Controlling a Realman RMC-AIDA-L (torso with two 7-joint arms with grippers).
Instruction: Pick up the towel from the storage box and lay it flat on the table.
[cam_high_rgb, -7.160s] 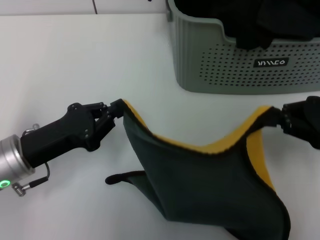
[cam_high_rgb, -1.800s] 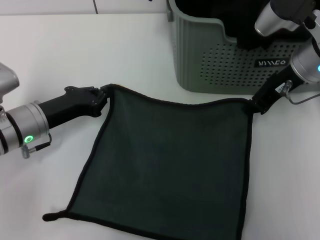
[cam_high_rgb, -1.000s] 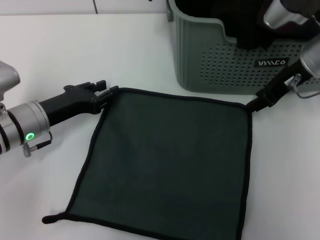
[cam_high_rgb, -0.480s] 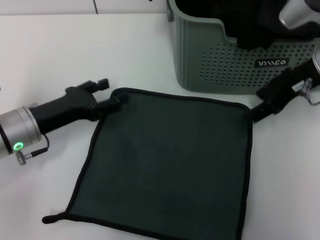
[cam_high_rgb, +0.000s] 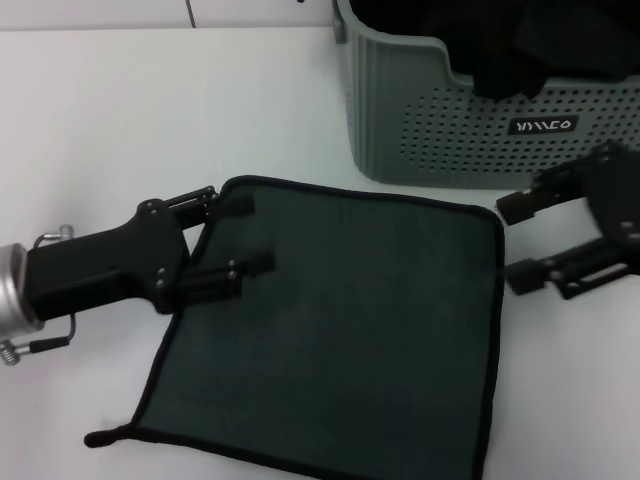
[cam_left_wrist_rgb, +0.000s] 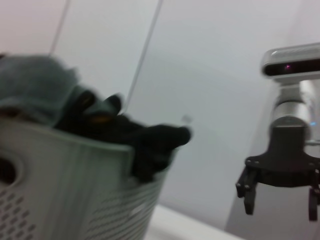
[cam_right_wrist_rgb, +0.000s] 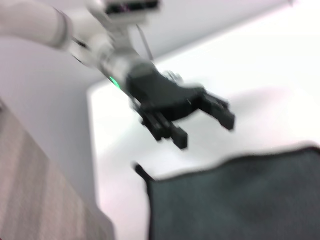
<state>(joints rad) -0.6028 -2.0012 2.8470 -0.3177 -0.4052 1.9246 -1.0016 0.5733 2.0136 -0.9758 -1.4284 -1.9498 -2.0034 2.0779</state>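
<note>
The towel (cam_high_rgb: 340, 340) lies spread flat on the table (cam_high_rgb: 150, 100), dark green side up, with its black loop at the near left corner. My left gripper (cam_high_rgb: 245, 235) hovers open over the towel's far left corner, holding nothing. My right gripper (cam_high_rgb: 518, 241) stands open just off the far right corner, also empty. The storage box (cam_high_rgb: 450, 130) sits behind the towel at the far right. The right wrist view shows the left gripper (cam_right_wrist_rgb: 202, 127) open above the towel (cam_right_wrist_rgb: 240, 200). In the left wrist view the right gripper (cam_left_wrist_rgb: 280, 195) hangs open beyond the storage box (cam_left_wrist_rgb: 75, 170).
Grey and black fabric (cam_high_rgb: 520, 40) fills the storage box and hangs over its rim (cam_left_wrist_rgb: 145, 145). White table surface stretches left of and behind the towel.
Both grippers have let go of the towel's far corners, opened wide and drawn back from them. The towel, held stretched earlier, now rests flat.
</note>
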